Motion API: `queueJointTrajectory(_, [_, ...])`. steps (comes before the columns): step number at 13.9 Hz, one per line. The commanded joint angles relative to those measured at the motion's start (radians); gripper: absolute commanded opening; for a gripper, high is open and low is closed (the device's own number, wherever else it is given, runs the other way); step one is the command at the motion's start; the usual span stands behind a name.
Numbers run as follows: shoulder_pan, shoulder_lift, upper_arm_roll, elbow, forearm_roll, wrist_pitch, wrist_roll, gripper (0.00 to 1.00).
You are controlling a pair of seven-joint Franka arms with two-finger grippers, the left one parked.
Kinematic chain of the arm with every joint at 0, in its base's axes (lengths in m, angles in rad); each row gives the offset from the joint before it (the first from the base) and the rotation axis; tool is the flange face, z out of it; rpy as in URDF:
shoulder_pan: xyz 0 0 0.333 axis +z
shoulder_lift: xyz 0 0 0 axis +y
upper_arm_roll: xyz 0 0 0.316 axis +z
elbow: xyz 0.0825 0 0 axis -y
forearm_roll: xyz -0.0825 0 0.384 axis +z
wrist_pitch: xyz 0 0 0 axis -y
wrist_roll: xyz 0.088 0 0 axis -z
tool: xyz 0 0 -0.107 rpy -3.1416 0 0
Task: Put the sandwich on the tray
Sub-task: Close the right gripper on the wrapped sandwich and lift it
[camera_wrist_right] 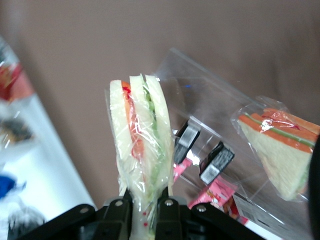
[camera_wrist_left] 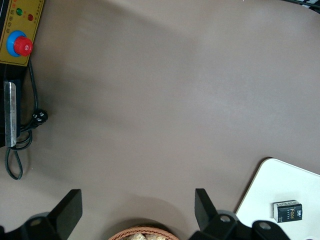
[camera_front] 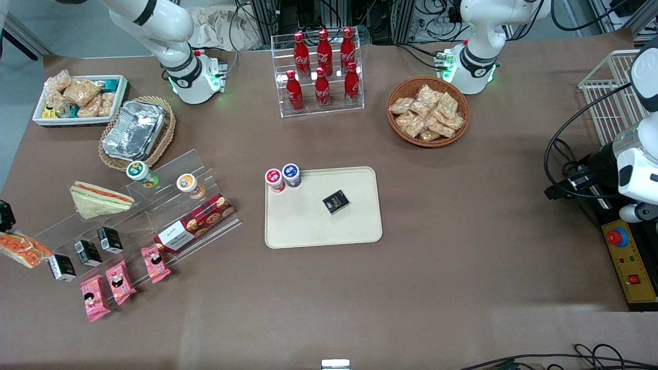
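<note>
My right gripper [camera_wrist_right: 145, 212] is shut on the clear-wrapped sandwich [camera_wrist_right: 140, 145], pinching its narrow end so that the wedge stands up from the jaws with its orange-red and green filling showing. In the front view the sandwich [camera_front: 23, 249] hangs at the working arm's end of the table, beside the acrylic shelf, with the gripper [camera_front: 5, 218] just above it at the frame's edge. The cream-beige tray [camera_front: 308, 226] lies flat mid-table, well apart from the gripper. It holds two small jars [camera_front: 282, 177] at one corner and a black box [camera_front: 336, 201]. The tray's corner also shows in the left wrist view [camera_wrist_left: 280, 185].
A stepped acrylic shelf [camera_front: 169, 169] holds a larger pale sandwich [camera_front: 100, 199], small black boxes, pink packs, a cookie box and two jars. A foil tray in a wicker basket [camera_front: 134, 131], a white snack bin [camera_front: 77, 100], a cola rack [camera_front: 321, 67] and a snack basket [camera_front: 428, 110] stand farther from the camera.
</note>
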Motion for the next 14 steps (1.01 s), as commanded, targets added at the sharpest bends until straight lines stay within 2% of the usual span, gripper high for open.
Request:
queueJointTrajectory(1, [0.033,-0.069,-0.003,-0.002,0.022,-0.079,-0.231,0.17])
queueJointTrajectory(3, [0.059,-0.108,-0.002,0.000,0.022,-0.151,-0.418,0.17])
queueJointTrajectory(5, [0.108,-0.133,-0.003,0.001,0.022,-0.253,-0.724,0.17])
queueJointTrajectory(7, [0.168,-0.138,-0.003,0.030,0.022,-0.355,-0.906,0.17])
queueJointTrajectory(14, [0.335,-0.138,-0.007,0.086,0.016,-0.456,-1.020,0.17])
